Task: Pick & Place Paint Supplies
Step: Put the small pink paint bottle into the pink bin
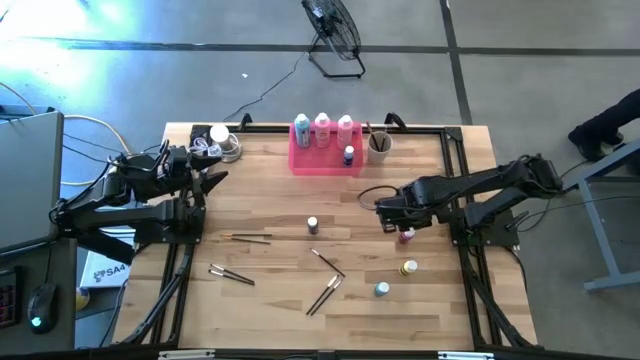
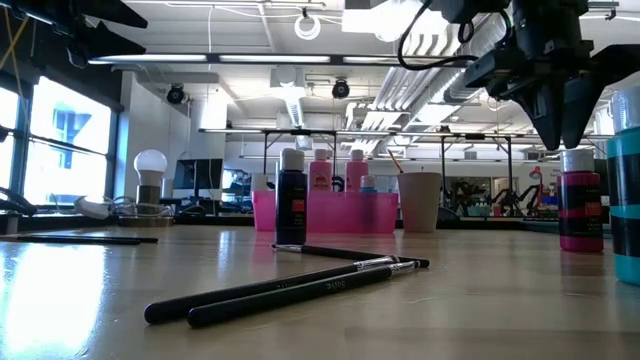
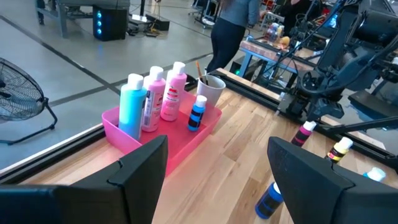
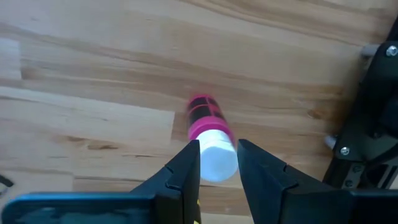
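A tiny bright pink bottle with a white cap stands upright on the table right of centre. My right gripper points straight down just above it, open, one finger on either side of the cap, which it does not touch; in the low view the fingertips hang above the bottle. Three tall bottles and a small blue one stand in the pink tray. My left gripper waits open at the table's left edge.
A dark bottle stands mid-table; a yellow bottle and a teal one stand nearer the front. Several brushes lie on the near half. A beige cup stands beside the tray.
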Controlling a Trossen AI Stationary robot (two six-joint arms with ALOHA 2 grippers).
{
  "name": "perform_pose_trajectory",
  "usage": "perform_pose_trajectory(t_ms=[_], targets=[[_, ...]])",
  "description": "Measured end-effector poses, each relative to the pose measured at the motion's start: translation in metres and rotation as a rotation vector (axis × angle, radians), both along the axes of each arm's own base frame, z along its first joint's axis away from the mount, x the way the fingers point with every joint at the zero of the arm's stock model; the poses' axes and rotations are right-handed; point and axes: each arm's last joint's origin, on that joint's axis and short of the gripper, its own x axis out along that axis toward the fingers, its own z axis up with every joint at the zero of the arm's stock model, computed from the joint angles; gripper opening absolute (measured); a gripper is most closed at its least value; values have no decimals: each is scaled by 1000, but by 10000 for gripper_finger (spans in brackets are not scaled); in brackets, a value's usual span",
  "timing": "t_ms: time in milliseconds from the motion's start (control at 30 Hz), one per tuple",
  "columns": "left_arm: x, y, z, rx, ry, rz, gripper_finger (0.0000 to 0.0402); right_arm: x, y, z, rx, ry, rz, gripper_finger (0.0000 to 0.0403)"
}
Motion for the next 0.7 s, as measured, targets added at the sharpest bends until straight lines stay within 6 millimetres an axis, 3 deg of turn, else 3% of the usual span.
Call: perform_pose_trajectory(t_ms=[133,433,700], targets=[[0,0,0,0,0,0,271,1,0,0,14,-7,36,114],[0,0,0,0,0,0,271,1,0,0,15,-9,113,189],[0,0,0,-1,-1,1,271,1,0,0,-19,-10,122,181]])
